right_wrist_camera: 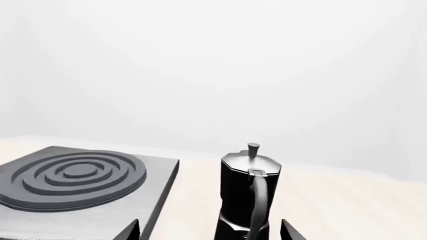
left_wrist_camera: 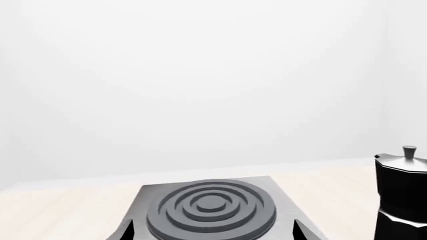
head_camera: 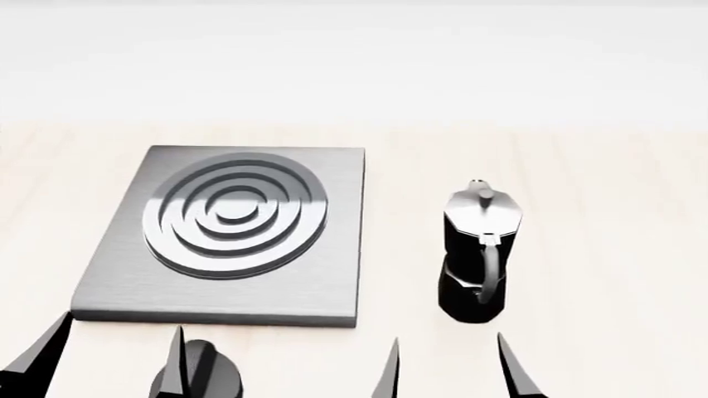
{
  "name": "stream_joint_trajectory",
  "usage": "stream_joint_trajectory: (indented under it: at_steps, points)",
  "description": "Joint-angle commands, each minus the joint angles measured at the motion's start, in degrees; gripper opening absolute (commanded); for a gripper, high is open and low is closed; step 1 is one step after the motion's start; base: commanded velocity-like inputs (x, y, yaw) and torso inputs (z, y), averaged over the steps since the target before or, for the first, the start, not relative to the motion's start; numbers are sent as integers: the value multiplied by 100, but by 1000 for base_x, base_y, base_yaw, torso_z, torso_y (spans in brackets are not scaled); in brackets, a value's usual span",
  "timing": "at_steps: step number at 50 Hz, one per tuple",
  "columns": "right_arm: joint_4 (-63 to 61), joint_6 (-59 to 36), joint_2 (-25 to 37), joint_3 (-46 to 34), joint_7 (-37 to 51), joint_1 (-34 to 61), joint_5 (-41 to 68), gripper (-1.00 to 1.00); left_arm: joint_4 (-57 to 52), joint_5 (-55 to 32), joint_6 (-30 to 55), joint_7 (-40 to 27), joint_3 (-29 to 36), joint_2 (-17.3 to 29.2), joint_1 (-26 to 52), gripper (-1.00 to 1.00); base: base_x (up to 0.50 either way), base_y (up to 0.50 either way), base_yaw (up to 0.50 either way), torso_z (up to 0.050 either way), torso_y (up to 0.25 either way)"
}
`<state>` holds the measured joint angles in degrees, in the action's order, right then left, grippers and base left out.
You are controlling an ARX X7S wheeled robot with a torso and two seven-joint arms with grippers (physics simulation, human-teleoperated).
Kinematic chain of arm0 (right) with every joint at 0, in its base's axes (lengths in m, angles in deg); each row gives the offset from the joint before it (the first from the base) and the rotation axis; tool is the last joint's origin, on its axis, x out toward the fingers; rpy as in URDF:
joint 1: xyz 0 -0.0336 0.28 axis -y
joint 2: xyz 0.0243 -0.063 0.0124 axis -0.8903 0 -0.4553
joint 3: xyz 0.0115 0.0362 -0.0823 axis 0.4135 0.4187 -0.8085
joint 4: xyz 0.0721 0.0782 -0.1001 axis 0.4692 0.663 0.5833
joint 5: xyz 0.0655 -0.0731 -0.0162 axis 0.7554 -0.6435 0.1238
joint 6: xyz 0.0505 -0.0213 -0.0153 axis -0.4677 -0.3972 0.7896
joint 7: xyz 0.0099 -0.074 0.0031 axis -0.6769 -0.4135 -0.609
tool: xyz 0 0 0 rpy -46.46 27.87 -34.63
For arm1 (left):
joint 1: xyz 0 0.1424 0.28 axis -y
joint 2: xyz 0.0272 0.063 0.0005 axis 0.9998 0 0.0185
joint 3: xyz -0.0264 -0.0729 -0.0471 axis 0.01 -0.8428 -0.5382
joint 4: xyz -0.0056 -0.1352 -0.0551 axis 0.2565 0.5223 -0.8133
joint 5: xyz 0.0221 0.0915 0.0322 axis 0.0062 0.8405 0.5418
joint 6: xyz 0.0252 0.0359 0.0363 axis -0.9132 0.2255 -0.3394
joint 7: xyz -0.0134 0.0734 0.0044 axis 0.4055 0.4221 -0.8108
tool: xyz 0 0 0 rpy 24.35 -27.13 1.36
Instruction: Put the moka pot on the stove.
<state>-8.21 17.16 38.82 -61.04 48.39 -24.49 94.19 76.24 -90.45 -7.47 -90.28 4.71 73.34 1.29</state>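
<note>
The moka pot stands upright on the pale wooden table, just right of the stove, with its curved handle facing me. The stove is a flat grey metal slab with a raised ring burner. My left gripper is open at the stove's near edge, and the burner shows between its fingertips. My right gripper is open just short of the pot, nothing held. In the right wrist view the moka pot sits between the two fingertips of that gripper, with the stove beside it. The moka pot also shows in the left wrist view.
A short black dial knob sits in front of the stove, close beside my left gripper's inner finger. The light wooden table extends to the right of the pot and behind it to a plain white wall.
</note>
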Motion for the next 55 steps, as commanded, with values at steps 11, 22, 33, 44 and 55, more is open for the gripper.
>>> stream_joint_trajectory:
  at_steps: [11,22,33,44,55]
  points:
    - [19,19,26,-121,26,16,-3,100,-12,-22,0,-34,50,39,8,100,0,62,0,0,0]
    - [26,35,40,-172,60,20,-25,100,1,-49,6,-37,65,62,29,100,0,61,0,0,0]
    - [11,44,57,-205,99,-4,-23,100,-33,-68,13,-63,74,94,5,100,0,65,0,0,0]
    - [-40,116,72,-174,124,-34,78,100,-28,-82,13,-72,95,115,20,100,0,88,0,0,0]
    - [-149,235,86,-91,139,-99,270,100,-35,-113,13,-90,97,140,20,100,0,101,0,0,0]
